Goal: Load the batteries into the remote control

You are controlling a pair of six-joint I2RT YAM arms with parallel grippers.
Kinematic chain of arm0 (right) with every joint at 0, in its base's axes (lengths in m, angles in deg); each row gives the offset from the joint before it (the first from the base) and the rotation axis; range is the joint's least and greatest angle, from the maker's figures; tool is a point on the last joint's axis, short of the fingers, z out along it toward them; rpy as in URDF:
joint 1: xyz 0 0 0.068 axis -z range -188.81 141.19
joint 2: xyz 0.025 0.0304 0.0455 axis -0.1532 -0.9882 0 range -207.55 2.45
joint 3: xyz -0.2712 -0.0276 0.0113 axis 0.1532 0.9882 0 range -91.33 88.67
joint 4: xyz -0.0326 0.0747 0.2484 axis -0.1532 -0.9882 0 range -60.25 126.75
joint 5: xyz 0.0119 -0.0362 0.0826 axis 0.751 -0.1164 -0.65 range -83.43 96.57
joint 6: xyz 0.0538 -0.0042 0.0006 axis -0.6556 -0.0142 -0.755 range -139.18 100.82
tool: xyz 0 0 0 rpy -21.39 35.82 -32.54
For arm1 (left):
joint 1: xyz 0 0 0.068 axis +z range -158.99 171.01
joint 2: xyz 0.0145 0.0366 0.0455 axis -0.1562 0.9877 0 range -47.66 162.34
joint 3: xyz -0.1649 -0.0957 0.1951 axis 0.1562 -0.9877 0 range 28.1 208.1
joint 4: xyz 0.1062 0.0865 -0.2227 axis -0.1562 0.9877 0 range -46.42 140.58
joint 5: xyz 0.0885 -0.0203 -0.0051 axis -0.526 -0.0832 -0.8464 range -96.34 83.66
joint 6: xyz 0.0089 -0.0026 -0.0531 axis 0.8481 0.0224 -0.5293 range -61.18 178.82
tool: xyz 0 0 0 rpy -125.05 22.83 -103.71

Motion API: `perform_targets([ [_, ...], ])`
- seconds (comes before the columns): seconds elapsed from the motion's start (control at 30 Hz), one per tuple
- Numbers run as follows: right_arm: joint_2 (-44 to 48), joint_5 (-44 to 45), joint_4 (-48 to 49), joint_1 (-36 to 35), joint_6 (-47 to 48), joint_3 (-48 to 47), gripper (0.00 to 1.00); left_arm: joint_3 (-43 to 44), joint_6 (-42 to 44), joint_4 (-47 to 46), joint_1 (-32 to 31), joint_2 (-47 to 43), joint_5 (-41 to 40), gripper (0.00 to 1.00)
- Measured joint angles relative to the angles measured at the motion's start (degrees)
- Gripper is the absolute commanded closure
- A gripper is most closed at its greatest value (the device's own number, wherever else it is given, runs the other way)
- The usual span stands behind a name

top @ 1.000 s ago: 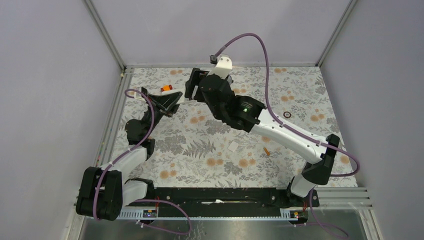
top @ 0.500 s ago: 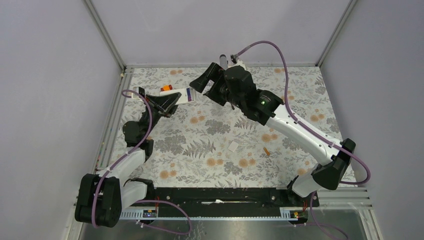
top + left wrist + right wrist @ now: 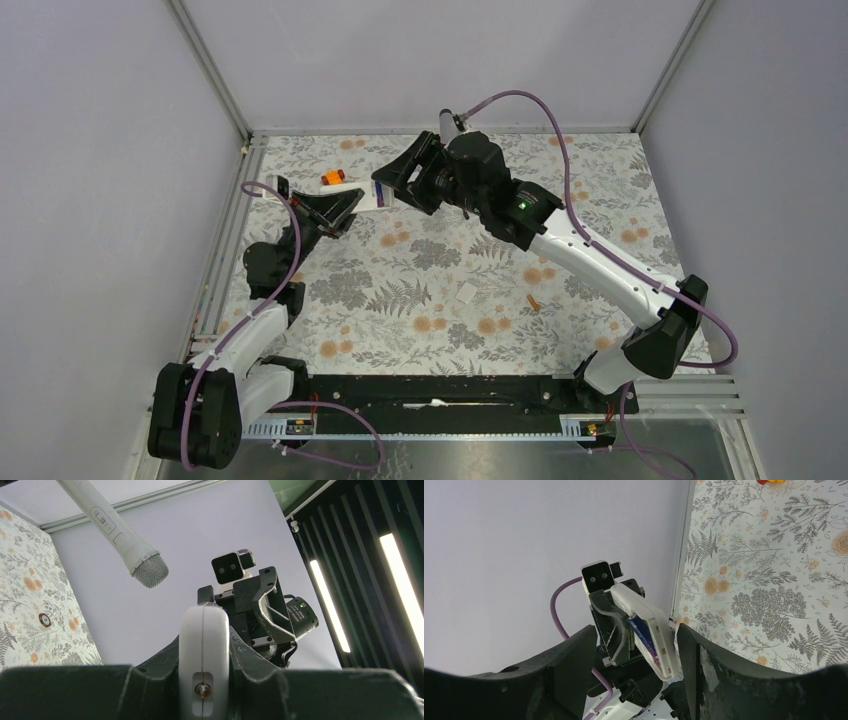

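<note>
My left gripper [image 3: 345, 206] is shut on the white remote control [image 3: 377, 194] and holds it above the table's far left. In the left wrist view the remote [image 3: 204, 655] stands edge-on between the fingers. In the right wrist view the remote [image 3: 658, 630] shows its open back, with the dark blue-purple battery [image 3: 642, 632] lying in the compartment. My right gripper [image 3: 396, 180] is open and empty, its jaws on either side of the remote's free end [image 3: 636, 635]. The orange battery [image 3: 532, 301] lies on the table at mid-right.
A small flat white square cover [image 3: 466, 292] lies near the table's middle. A chunky orange toy piece [image 3: 332, 177] sits at the far left behind the left gripper. Grey walls close in the floral table. A white microphone [image 3: 120, 527] stands upright at the table's back.
My right gripper pulled back from the remote, turned, and has come close to its free end again, open. The remote's blue-purple battery came into view. The left gripper stayed put.
</note>
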Motion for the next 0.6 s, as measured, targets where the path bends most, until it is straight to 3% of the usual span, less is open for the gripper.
perform_targets([
  [0.1,-0.04,-0.39,0.42,0.04,-0.31,0.0,0.33,0.0,0.2,0.94,0.0,0.02,0.13,1.0],
  [0.2,-0.15,-0.72,0.42,0.2,-0.44,0.0,0.43,0.0,0.22,1.16,0.0,0.0,0.13,1.0],
  [0.3,-0.52,-1.05,0.17,0.55,-0.76,0.0,0.47,0.0,0.26,0.94,0.13,-0.02,0.13,1.0],
  [0.6,-1.99,-2.78,0.5,1.16,-2.19,0.0,0.41,0.0,1.36,1.09,0.31,-0.2,0.61,1.0],
])
